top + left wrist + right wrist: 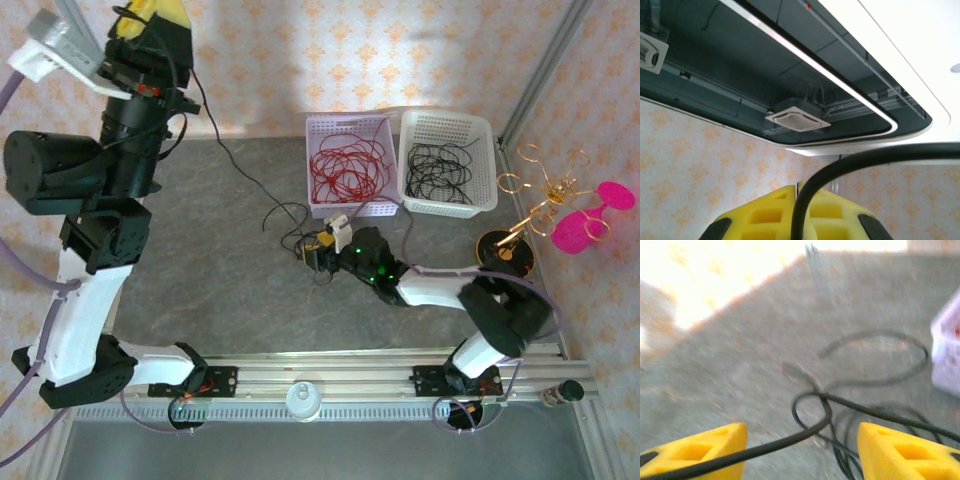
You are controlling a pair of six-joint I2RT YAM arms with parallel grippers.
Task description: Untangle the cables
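Two claws, so starting there. The right claw (802,437) is in the air above the table (230,290), just in front of the lilac basket (345,119) and a bit left of it. Its yellow fingers (900,452) are wide apart and gripping nothing, though a strand of the loose black cables (290,225) crosses the gap between them. That little heap lies flat by the basket's near-left corner. It's a few curly loops and I can't count the strands.

The left claw (150,12) is way up high, far left of the basket, aimed at the ceiling and clamped on one black cable (215,135). That cable runs in a long slanted line from the claw down to the heap.

Two baskets sit side by side. The lilac one holds a bundle of red cables (345,165), and the white basket (487,165) on its right holds black coils (440,170). One gold wire stand (540,200) with two pink discs (572,232) sits further right.
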